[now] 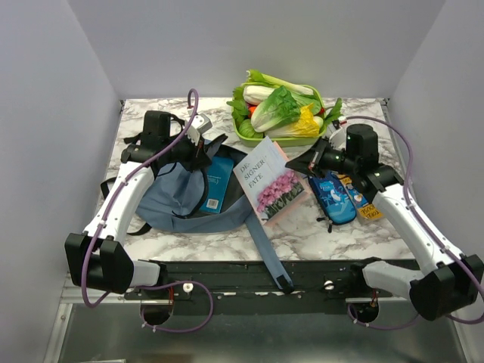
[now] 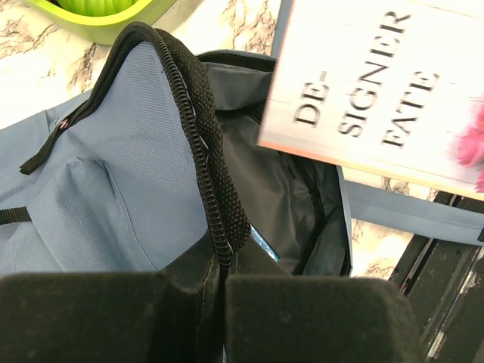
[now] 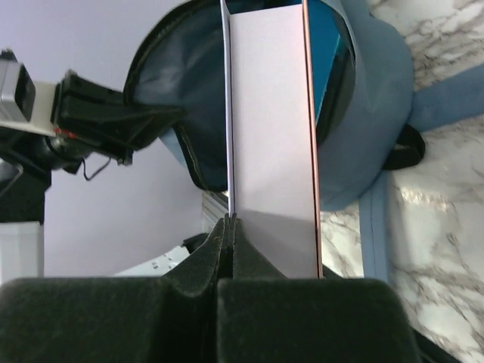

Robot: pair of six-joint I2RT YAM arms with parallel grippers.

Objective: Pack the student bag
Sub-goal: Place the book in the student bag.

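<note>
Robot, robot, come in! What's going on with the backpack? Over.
Left gripper shut on backpack rim, holding it open. Right gripper shut on flower book, at the mouth. Teal book already inside.

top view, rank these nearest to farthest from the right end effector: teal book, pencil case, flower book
1. flower book, gripped by the right end effector
2. pencil case, just below it on the right
3. teal book, far left, in the student bag opening

The left gripper (image 2: 224,281) pinches the bag (image 2: 121,174) by its black zipper rim (image 2: 208,166), the mouth gaping on a dark lining. A book (image 2: 378,83) titled "DE-SIGNER FATE" overlaps the opening at upper right; a green tray (image 2: 113,19) sits beyond
</note>
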